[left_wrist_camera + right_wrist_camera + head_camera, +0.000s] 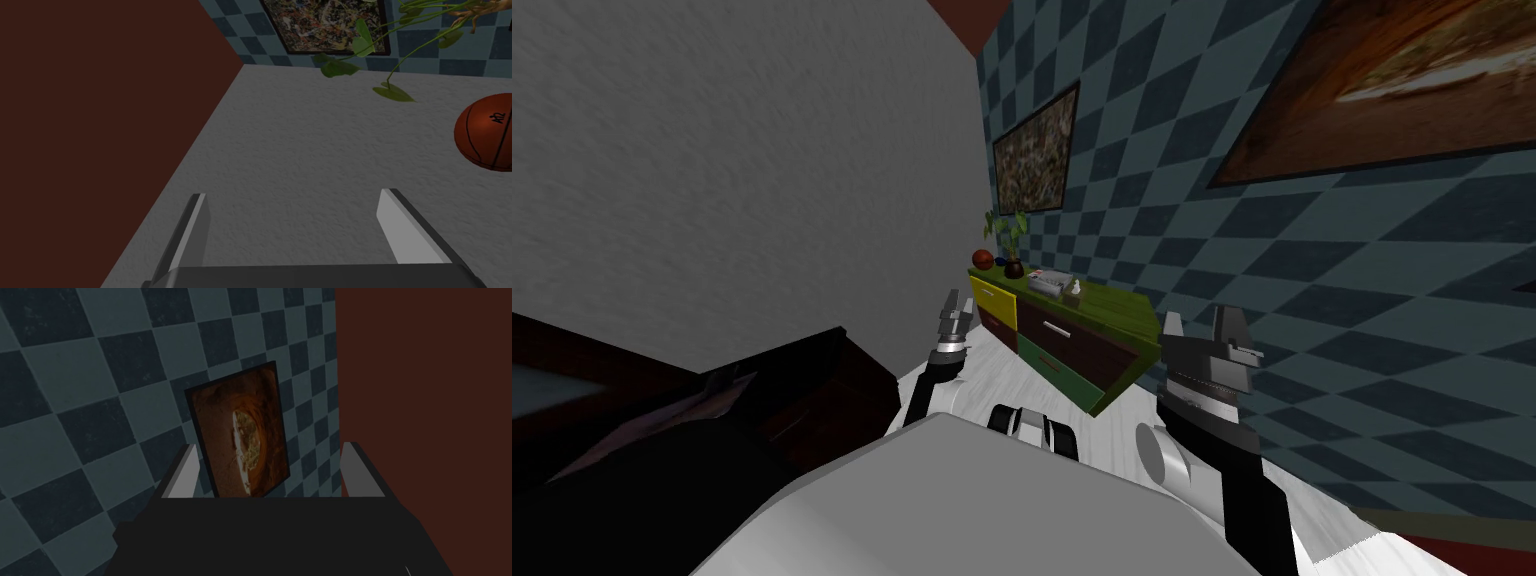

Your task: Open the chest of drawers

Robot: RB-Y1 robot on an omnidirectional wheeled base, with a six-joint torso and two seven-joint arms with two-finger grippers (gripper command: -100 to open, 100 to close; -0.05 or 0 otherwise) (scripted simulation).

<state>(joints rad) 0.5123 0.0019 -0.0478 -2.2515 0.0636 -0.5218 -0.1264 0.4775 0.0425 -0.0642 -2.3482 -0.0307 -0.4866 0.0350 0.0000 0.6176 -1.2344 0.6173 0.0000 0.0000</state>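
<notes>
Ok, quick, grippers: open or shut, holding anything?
Left gripper: open, holding nothing.
Right gripper: open, holding nothing.

- The left claw [953,300] is small and grey, built of stepped blocks, with a pale cuff below it.
- The left forearm [920,392] is a slim black tube.
- The right claw [1202,325] sits on a bulky grey housing with a ribbed band across it.
- The right forearm [1250,495] is black as well, with a white rounded joint cap [1155,455] beside it.
- The fingers [192,235] are thin flat blades, light grey with darker edges.
- The left claw's box [320,277] is dark grey; the right claw's box [270,533] is nearly black.
</notes>
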